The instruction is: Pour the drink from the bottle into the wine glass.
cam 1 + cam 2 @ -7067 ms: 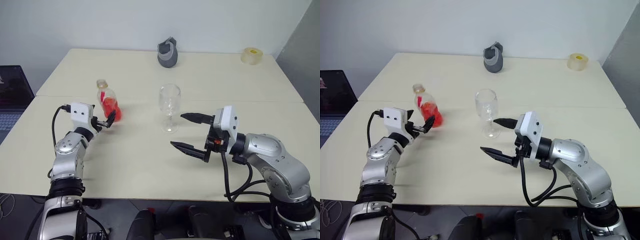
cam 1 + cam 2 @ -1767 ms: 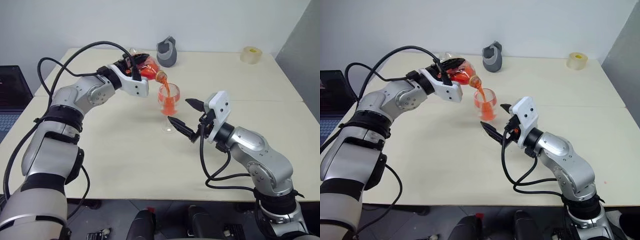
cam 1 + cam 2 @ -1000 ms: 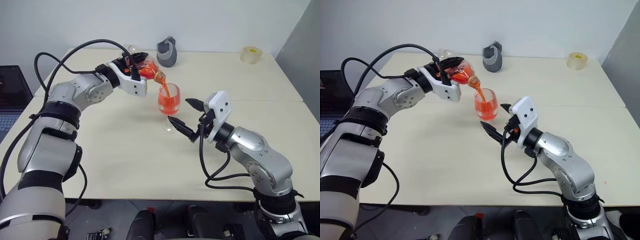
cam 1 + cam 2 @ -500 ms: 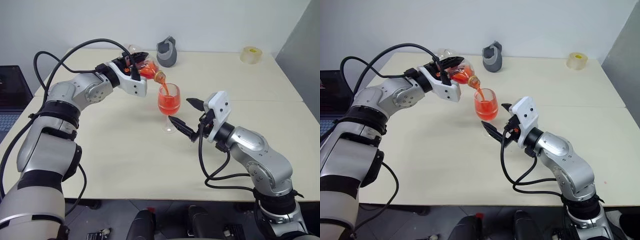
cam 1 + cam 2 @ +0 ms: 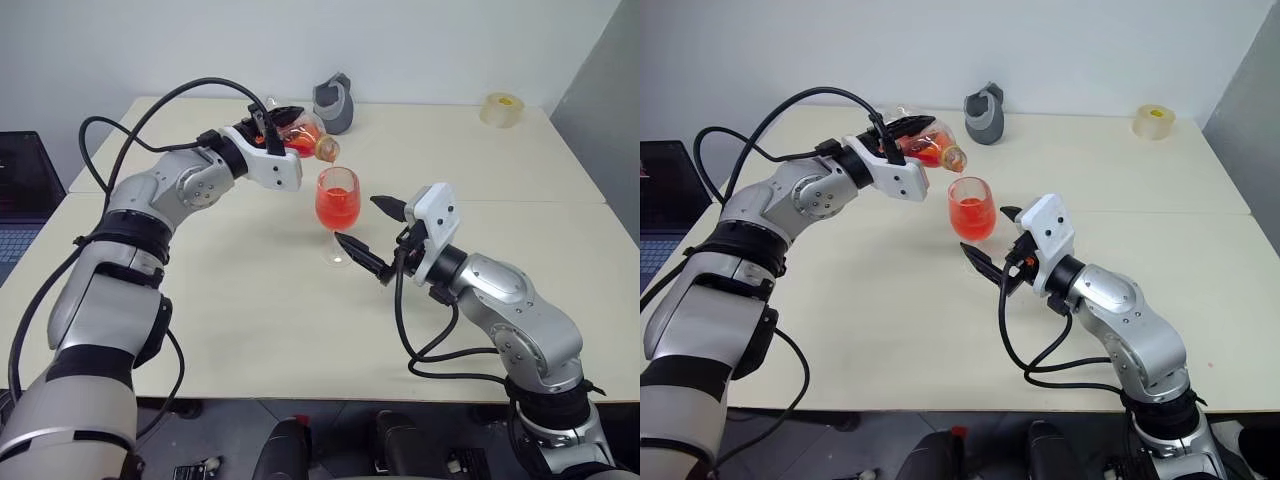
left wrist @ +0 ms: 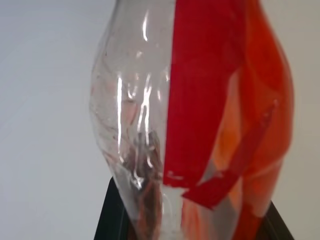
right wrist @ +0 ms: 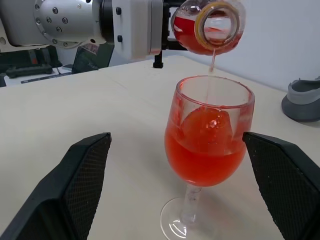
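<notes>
The left gripper [image 5: 272, 135] is gripping the bottle [image 5: 303, 137] tight across its body, lying nearly level with its open mouth just above and beside the rim of the wine glass [image 5: 337, 215]. The right gripper [image 5: 372, 236] is waiting with its jaws spread wide, and the glass is standing just beyond their tips, untouched.

The bowl is sitting well over half full of the drink [image 7: 205, 150], so tipping further is likely to overfill it. A thin thread is dribbling from the mouth in the right wrist view; swinging away too early risks dripping on the table [image 5: 250, 310]. A nudge from the open fingers could topple the glass.

Compared with a second ago, the bottle is rolling back toward level, the heavy stream is thinning, and the red level is standing higher.
</notes>
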Robot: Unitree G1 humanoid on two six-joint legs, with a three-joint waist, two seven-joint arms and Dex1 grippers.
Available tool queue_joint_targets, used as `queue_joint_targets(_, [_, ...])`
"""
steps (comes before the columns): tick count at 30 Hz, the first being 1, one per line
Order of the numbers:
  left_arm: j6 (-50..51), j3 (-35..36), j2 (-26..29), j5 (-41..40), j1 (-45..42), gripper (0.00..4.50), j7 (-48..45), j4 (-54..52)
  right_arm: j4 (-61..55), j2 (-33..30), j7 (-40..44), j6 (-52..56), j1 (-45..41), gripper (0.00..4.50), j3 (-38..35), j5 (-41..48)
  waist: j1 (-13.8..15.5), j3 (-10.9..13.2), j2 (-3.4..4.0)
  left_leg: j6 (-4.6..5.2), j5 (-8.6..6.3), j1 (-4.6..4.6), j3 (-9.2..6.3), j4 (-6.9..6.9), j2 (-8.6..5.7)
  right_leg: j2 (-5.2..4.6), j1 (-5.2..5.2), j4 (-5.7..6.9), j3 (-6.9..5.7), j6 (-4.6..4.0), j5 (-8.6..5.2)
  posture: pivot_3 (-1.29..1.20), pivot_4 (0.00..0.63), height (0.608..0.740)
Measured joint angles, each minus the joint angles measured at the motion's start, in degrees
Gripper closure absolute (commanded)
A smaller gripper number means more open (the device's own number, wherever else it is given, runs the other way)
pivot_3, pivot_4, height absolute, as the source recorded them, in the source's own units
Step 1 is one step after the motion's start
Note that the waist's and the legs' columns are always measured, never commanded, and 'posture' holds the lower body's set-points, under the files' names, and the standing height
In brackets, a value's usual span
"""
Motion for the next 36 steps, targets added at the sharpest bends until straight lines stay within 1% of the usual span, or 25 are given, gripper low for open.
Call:
queue_joint_targets(2, [0.88, 1.42, -0.64, -3.11, 1.58, 3.60, -2.56, -1.48, 0.01, -0.29, 0.73, -0.67, 0.00, 0.00, 0.62, -0.15, 0.00, 0.00, 0.00, 0.00, 0.00, 0.01, 0.00, 0.00, 0.00, 0.00, 0.00, 0.00, 0.00, 0.00, 0.00, 0.00, 0.150, 0.740])
queue_joint_targets(4, [3.31, 4.35, -2.10, -7.81, 3.93, 3.60, -5.07, -3.59, 0.01, -0.59, 2.02, -1.38, 0.07, 0.00, 0.92, -0.11, -0.01, 0.00, 0.00, 0.00, 0.00, 0.01, -0.02, 0.01, 0.01, 0.00, 0.00, 0.01, 0.00, 0.00, 0.00, 0.00, 0.150, 0.740])
queue_joint_targets(7, [8.72, 7.94, -3.61, -14.11, 8.21, 3.60, -8.60, -7.86, -0.06, -1.81, 4.30, -1.91, 0.25, 0.00, 0.74, 0.41, -0.04, -0.01, 0.01, 0.00, 0.00, 0.00, -0.06, 0.04, 0.02, 0.00, 0.00, 0.03, 0.01, 0.00, 0.00, 0.00, 0.150, 0.740])
queue_joint_targets(9, [13.63, 11.18, -4.99, -18.69, 12.17, 3.60, -10.46, -12.47, -0.51, -3.03, 6.01, -1.83, 0.55, 0.00, 0.58, 1.65, -0.05, -0.01, 0.02, 0.00, 0.00, 0.03, -0.16, 0.05, 0.03, 0.00, 0.00, 0.05, 0.06, 0.00, 0.00, 0.00, 0.150, 0.740])
queue_joint_targets(13, [27.49, 19.66, -10.99, -31.42, 21.76, 3.60, -11.37, -22.45, -1.60, -6.20, 8.68, -0.31, 0.79, 0.00, 0.66, 2.87, -0.06, -0.02, 0.01, 0.00, 0.00, 0.01, -0.35, 0.13, 0.03, -0.03, 0.02, 0.06, 0.12, 0.00, 0.00, 0.00, 0.150, 0.740])
queue_joint_targets(15, [31.92, 23.12, -12.76, -35.95, 25.15, 3.60, -11.13, -23.62, -1.75, -6.09, 8.92, 0.67, 0.89, 0.00, 0.77, 3.54, -0.12, -0.03, 0.01, 0.00, 0.00, 0.01, -0.41, 0.14, 0.06, -0.01, 0.02, 0.11, 0.11, -0.01, 0.01, 0.00, 0.150, 0.740])
queue_joint_targets(19, [35.40, 28.52, -13.29, -40.93, 29.60, 3.60, -11.05, -23.35, -1.76, -4.47, 8.40, 2.14, 0.76, 0.00, 1.98, 4.29, -0.01, -0.03, 0.00, 0.00, 0.00, -0.01, -0.50, 0.15, 0.05, 0.01, 0.03, 0.12, 0.05, -0.01, 0.01, 0.00, 0.150, 0.740])
queue_joint_targets(22, [36.84, 31.80, -13.84, -43.66, 30.64, 3.60, -11.09, -21.67, -1.44, -4.32, 8.30, 2.32, 0.70, 0.00, 3.86, 3.85, 0.17, -0.04, -0.01, 0.00, 0.00, -0.02, -0.51, 0.20, 0.01, -0.01, 0.07, 0.09, 0.04, -0.01, 0.00, 0.00, 0.150, 0.740])
queue_joint_targets(25, [37.35, 34.93, -14.30, -46.00, 30.59, 3.60, -11.25, -17.07, -0.39, -4.17, 8.28, 2.50, -0.40, 0.00, 4.82, 3.50, 0.32, -0.06, -0.05, 0.01, 0.00, -0.02, -0.55, 0.27, -0.02, -0.02, 0.12, 0.07, -0.01, -0.01, 0.00, 0.00, 0.150, 0.740])
queue_joint_targets(30, [35.68, 35.90, -14.36, -46.40, 29.27, 3.60, -12.64, -7.47, 0.74, -4.84, 8.76, 3.73, -1.26, 0.00, 5.32, 2.88, 0.32, -0.09, -0.10, 0.01, 0.00, -0.03, -0.57, 0.26, -0.02, -0.02, 0.12, 0.06, -0.05, -0.01, 0.01, 0.00, 0.150, 0.740])
queue_joint_targets(36, [32.94, 35.79, -14.34, -45.74, 26.33, 3.60, -13.95, -2.18, 1.83, -4.31, 9.29, 4.51, -3.06, 0.00, 4.94, 2.98, 0.14, -0.11, -0.12, 0.01, -0.01, -0.01, -0.54, 0.22, 0.00, -0.02, 0.11, 0.05, -0.05, -0.01, 0.00, 0.00, 0.150, 0.740])
